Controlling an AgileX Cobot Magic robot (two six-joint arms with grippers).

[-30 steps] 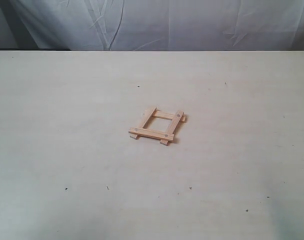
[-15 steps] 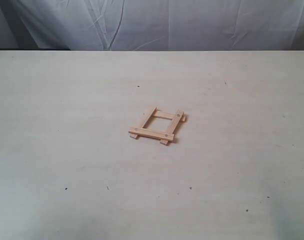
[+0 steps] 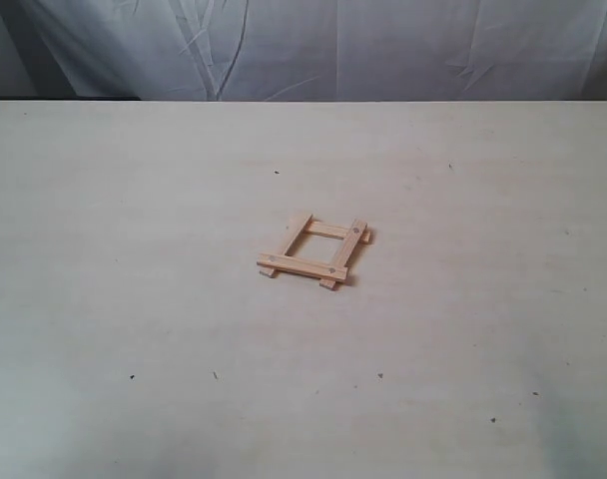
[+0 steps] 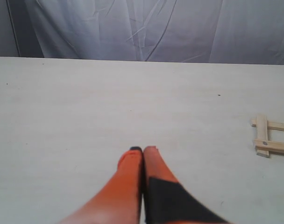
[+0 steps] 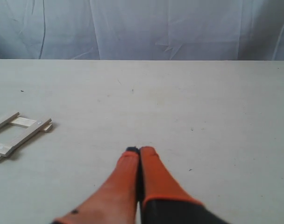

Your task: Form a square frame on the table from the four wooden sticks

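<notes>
"Exterior view: where did the work lie?"

"The square frame (image 3: 315,252) lay flat near the middle of the table (image 3: 134,249), with nothing touching it. Neither gripper appeared in that view."

"And relative to the fingers?"

"Only the wrist views showed them. The left gripper (image 4: 143,149) had its orange fingers pressed together with nothing between them, above bare tabletop. The frame sat ahead and off to one side, well apart. The right gripper (image 5: 138,149) was the same: tips closed on each other, empty, the frame well clear to its other side."

"Condition of the frame?"

"The four wooden sticks (image 3: 303,266) were pale and flat, crossing at the corners with short ends overhanging. The near crosswise stick rested on top of the two side sticks and showed a small dark hole near each end. Another hole showed at the far end of the right-hand stick."

"Any differences between views?"

"The exterior view gave the whole frame. Each wrist view cut it off at the picture's edge. A wrinkled white cloth (image 3: 333,50) hung behind the table."
</notes>
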